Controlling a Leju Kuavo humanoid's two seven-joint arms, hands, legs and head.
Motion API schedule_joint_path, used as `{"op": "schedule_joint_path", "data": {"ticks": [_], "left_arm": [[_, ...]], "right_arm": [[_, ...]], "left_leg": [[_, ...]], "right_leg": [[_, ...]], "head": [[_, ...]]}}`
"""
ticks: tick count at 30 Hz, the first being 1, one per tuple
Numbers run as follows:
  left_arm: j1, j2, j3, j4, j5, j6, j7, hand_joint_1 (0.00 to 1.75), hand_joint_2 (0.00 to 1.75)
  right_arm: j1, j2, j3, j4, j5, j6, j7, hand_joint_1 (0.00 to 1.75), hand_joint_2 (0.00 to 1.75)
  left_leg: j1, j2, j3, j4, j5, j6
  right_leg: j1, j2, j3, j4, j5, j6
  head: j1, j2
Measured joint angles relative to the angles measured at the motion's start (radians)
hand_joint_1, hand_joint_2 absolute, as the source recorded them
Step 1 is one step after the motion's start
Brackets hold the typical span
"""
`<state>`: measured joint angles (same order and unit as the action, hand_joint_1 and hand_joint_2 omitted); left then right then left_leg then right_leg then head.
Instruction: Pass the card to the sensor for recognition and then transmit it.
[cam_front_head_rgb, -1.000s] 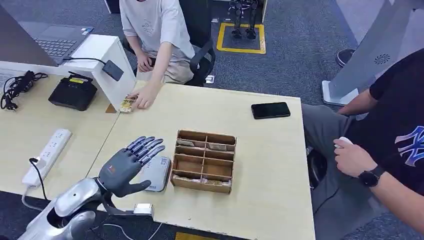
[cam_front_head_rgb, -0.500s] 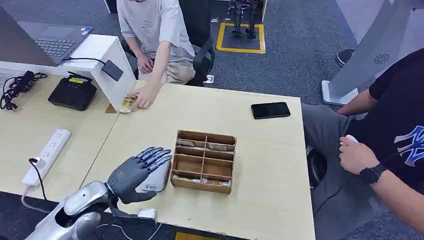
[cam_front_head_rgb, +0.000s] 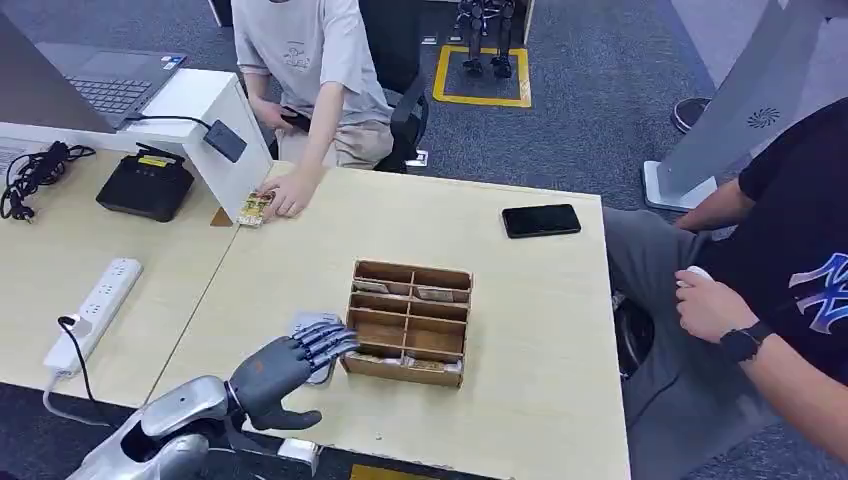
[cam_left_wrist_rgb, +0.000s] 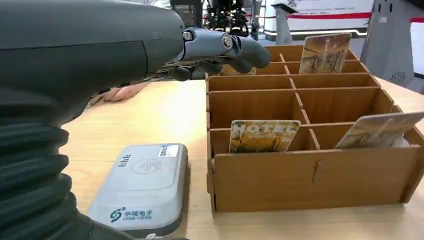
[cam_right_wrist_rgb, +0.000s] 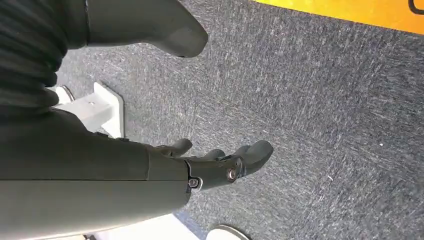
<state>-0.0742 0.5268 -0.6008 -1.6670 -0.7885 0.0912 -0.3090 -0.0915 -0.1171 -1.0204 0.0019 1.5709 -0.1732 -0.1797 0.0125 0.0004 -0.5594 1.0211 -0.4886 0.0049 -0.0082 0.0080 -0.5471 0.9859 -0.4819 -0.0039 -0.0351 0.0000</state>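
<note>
From the head view, the left hand (cam_front_head_rgb: 283, 368) hovers with fingers spread and empty above the grey plastic sensor (cam_front_head_rgb: 312, 340), beside the slatted wooden box (cam_front_head_rgb: 407, 322). The left wrist view adds a glossy printed card (cam_left_wrist_rgb: 264, 136) standing upright in a near compartment. The right wrist view shows the right hand (cam_right_wrist_rgb: 215, 160) loosely spread, empty, over speckled carpet (cam_right_wrist_rgb: 325, 100).
</note>
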Motion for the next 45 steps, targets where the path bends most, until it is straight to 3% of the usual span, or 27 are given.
{"op": "schedule_joint_path", "data": {"ticks": [9, 14, 28, 45], "left_arm": [[0.000, 0.006, -0.023, 0.000, -0.026, 0.003, 0.008, 0.00, 1.75], [-0.002, 0.003, -0.038, 0.000, -0.047, 0.023, 0.048, 0.00, 1.75], [-0.043, -0.099, -0.062, 0.017, -0.103, 0.045, 0.148, 0.00, 1.75], [-0.051, -0.124, -0.063, 0.034, -0.101, 0.045, 0.151, 0.00, 1.75]], "right_arm": [[-0.001, 0.000, 0.000, 0.000, 0.000, 0.001, 0.002, 0.00, 1.75], [-0.002, 0.000, 0.000, 0.000, 0.000, 0.001, 0.005, 0.00, 1.75], [-0.012, 0.009, 0.001, 0.000, 0.000, -0.002, 0.022, 0.00, 1.75], [-0.012, 0.013, 0.001, 0.000, 0.000, -0.003, 0.023, 0.00, 1.75]], "left_leg": [[0.000, 0.000, 0.000, 0.000, 0.000, 0.000], [0.000, 0.000, 0.000, 0.000, 0.000, 0.000], [0.000, 0.000, 0.000, 0.000, 0.000, 0.000], [0.000, 0.000, 0.000, 0.000, 0.000, 0.000]], "right_leg": [[0.000, 0.000, 0.000, 0.000, 0.000, 0.000], [0.000, 0.000, 0.000, 0.000, 0.000, 0.000], [0.000, 0.000, 0.000, 0.000, 0.000, 0.000], [0.000, 0.000, 0.000, 0.000, 0.000, 0.000]], "head": [[0.000, 0.000], [0.000, 0.000], [0.000, 0.000], [0.000, 0.000]]}}
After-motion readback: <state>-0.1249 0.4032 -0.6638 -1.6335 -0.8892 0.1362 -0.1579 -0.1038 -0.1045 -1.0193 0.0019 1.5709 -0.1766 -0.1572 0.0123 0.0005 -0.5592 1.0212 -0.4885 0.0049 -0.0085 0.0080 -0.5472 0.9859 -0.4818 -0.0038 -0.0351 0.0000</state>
